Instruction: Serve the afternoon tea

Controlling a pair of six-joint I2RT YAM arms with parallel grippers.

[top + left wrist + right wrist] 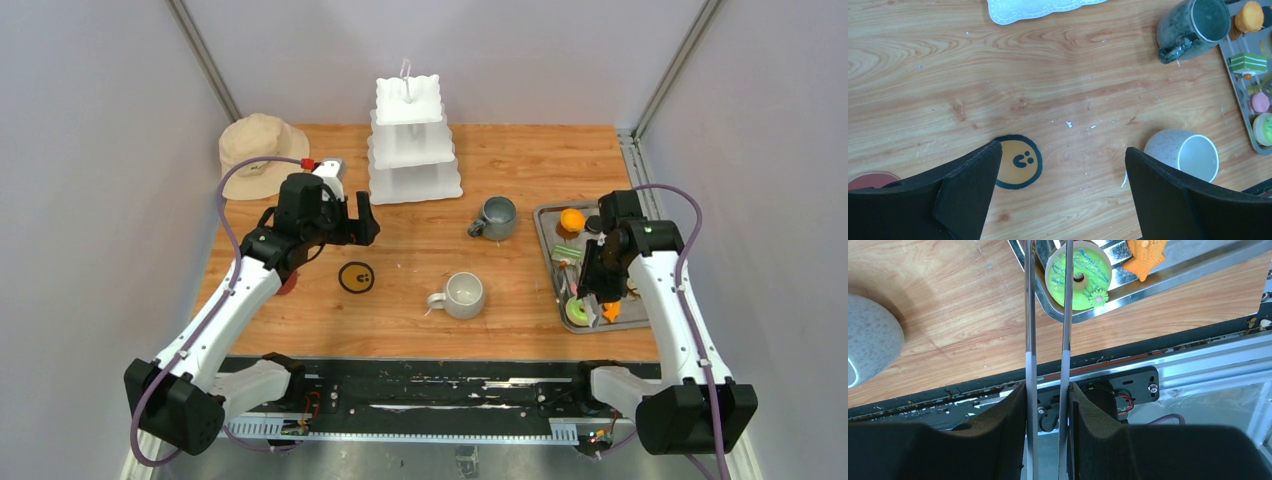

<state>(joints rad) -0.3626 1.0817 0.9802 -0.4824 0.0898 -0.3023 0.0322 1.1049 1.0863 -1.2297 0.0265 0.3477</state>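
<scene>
Right wrist view: the green donut (1088,270), streaked with blue and bearing a small flower, lies in the near corner of the steel tray (543,250), with an orange fish-shaped piece (1145,255) just beside it. Two thin metal arms of a pair of tongs (1029,340) run out from the right gripper (1048,390). One arm crosses the donut's left part and the other passes along its edge, over the tray's rim. Their tips lie beyond the top of the frame, so I cannot tell whether they touch the donut. The right gripper's pads press on the outer sides of both arms — it is clamped on the tongs.

Further back in the tray, the left wrist view shows a pink round piece (1260,102), a green layered slice (1248,62) and an orange round piece (1249,16).

Left of the tray on the wooden table (500,160) stand the two mugs, both upright: the dark grey mug (496,217) nearer the stand and the pale speckled mug (464,294) nearer the arms. The white three-tier stand (410,140) is at the back, about mid-table.

A yellow smiley coaster (356,277) lies left of the pale mug, and a red coaster (870,179) shows at the left wrist view's lower edge. The left gripper (1063,148) hangs above the smiley coaster with its jaws spread wide, grasping nothing. The beige bucket hat (258,145) sits in the far left corner.
</scene>
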